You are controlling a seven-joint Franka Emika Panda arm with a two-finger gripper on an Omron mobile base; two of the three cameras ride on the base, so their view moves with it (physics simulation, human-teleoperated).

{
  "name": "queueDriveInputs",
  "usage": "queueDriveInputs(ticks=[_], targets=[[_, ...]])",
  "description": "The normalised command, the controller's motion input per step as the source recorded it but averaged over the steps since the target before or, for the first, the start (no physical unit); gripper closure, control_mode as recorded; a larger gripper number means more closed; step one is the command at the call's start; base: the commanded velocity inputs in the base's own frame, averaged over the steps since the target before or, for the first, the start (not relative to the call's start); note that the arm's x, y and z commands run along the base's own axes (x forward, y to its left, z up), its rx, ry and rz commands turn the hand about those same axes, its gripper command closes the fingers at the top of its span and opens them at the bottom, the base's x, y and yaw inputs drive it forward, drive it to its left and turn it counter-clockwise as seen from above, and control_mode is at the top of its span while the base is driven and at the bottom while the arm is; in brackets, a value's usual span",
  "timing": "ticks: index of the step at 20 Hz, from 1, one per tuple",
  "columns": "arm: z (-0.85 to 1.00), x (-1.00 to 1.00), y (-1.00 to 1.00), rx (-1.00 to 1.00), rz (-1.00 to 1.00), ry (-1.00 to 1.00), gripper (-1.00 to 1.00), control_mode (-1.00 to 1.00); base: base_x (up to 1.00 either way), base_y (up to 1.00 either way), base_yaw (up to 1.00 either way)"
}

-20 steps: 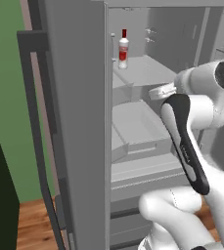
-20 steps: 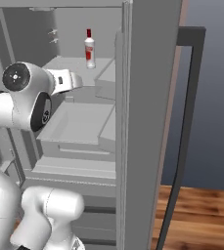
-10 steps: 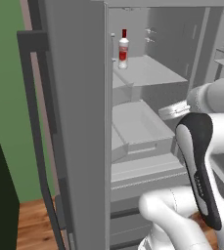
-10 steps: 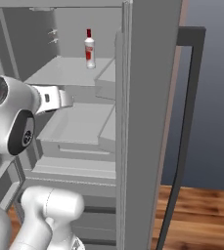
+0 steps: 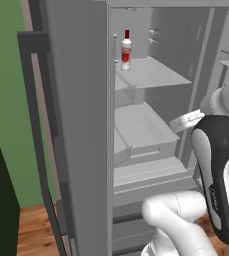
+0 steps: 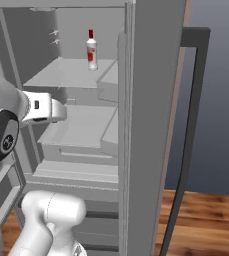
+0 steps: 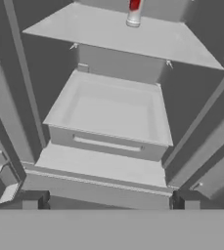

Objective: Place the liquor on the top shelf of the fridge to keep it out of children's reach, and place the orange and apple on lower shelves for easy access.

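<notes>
Up on the top shelf (image 5: 153, 75), near its middle, your liquor (image 5: 126, 50) is standing upright, so that part looks sorted. Your gripper (image 7: 108, 207) has its fingers spread wide with nothing in them, facing the drawer (image 7: 108, 114) below. I'd guess the risk is swinging the arm out and clipping the fridge (image 6: 151, 100) door edge, since it's tight in there.
</notes>
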Motion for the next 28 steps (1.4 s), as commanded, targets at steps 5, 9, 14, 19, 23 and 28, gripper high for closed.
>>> queueDriveInputs(ticks=[5, 9, 14, 19, 23, 28], targets=[[0.00, -0.17, 0.00, -0.01, -0.02, 0.06, -1.00, 1.00, -0.35, -0.02, -0.04], [0.00, 0.00, 0.00, 0.00, 0.00, 0.00, -1.00, 1.00, -0.76, -0.18, -0.11], [0.00, 0.00, 0.00, 0.00, 0.00, 0.00, -1.00, 1.00, -0.97, -0.27, -0.16], [0.00, 0.00, 0.00, 0.00, 0.00, 0.00, -1.00, 1.00, -0.81, -0.34, -0.17], [0.00, 0.00, 0.00, 0.00, 0.00, 0.00, -1.00, 1.00, -0.30, -0.62, -0.27], [0.00, 0.00, 0.00, 0.00, 0.00, 0.00, -1.00, 1.00, -0.01, -0.70, -0.41]])
